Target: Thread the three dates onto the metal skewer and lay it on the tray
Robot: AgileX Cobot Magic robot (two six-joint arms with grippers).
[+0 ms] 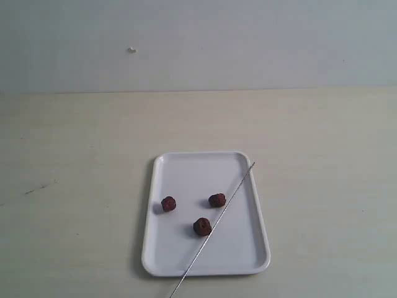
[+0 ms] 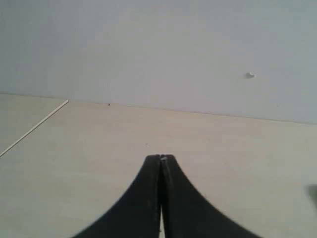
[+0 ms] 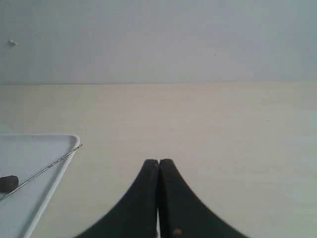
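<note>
Black curved fingers of the left gripper pressed flat together to the tips, no gap, nothing held; only pale beige tabletop beneath and ahead. Same for the right gripper: black fingers fully closed on each other, empty, hanging over bare tabletop and well apart from everything else. Neither gripper in the exterior view. Further out, seen from the right wrist camera, one rounded corner of a flat white rectangular plastic tray with a low raised rim. From the exterior camera, tray lying at 6 o'clock on the tabletop, long sides running from 12 to 6. On its floor, loose and apart from one another: one small, wrinkled, dark reddish-brown date at 9 o'clock of the tray's middle, a second date at 1 o'clock, a third date at 6 o'clock. Nothing threaded. Very thin, long, straight silver-grey metal skewer lying slantwise across the tray from 1 o'clock to 7 o'clock, far tip poking just over the rim at the 1 o'clock corner, near end crossing the 6 o'clock rim and running out of the picture. Skewer just beside the second and third dates; contact impossible to tell. Behind the tabletop, at 12 o'clock, plain grey-blue wall with one tiny white speck.
</note>
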